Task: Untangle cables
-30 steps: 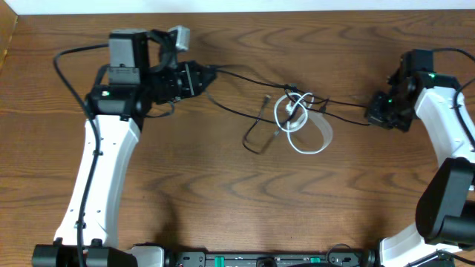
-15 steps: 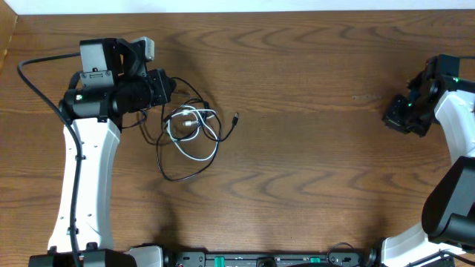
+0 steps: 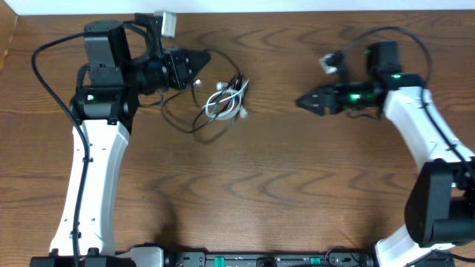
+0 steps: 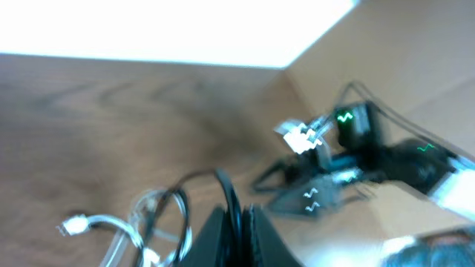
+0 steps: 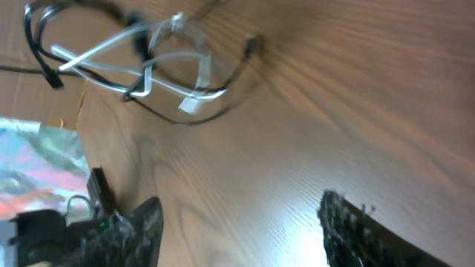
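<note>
The cables hang in a small tangle from my left gripper, left of the table's middle: a white cable (image 3: 221,104) looped through thin black cables (image 3: 185,123). My left gripper (image 3: 206,57) sits just up and left of the tangle. In the left wrist view it (image 4: 236,216) is shut on a black cable (image 4: 225,185) that runs up between its fingers, with the white cable (image 4: 104,224) to the left. My right gripper (image 3: 300,102) points at the tangle from the right, a short gap away. Its jaws (image 5: 239,199) stand wide open over bare wood, and the white cable (image 5: 119,55) lies ahead of them.
The wooden table (image 3: 282,185) stretches out in front of both arms. Thick black arm cables (image 3: 44,63) loop off the left arm, and another (image 3: 393,33) arcs over the right arm. The table's back edge (image 3: 260,11) runs close behind the grippers.
A second ago one black cable was stretched between both grippers. The right gripper let go, opened and swung left toward the tangle. The left gripper dragged the tangle left, then partway back.
</note>
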You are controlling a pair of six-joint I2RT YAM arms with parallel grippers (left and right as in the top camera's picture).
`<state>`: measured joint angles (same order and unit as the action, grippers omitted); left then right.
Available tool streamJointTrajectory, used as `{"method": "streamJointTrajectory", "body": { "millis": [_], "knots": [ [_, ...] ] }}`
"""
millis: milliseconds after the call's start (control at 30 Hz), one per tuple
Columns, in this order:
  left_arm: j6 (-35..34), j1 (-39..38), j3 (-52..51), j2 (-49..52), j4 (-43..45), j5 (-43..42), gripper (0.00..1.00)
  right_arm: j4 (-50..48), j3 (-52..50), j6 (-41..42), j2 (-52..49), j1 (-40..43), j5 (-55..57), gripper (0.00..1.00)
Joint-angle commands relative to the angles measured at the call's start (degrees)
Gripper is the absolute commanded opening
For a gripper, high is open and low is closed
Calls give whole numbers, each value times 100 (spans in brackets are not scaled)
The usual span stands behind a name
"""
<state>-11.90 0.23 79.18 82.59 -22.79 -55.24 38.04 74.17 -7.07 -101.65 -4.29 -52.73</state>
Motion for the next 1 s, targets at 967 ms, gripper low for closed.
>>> {"method": "streamJointTrajectory", "body": {
  "millis": [967],
  "knots": [
    [-3418, -588, 153, -151, 1818, -1274, 8, -4133, -2, 4470, -1040, -1910, 3418, 54]
  ]
}}
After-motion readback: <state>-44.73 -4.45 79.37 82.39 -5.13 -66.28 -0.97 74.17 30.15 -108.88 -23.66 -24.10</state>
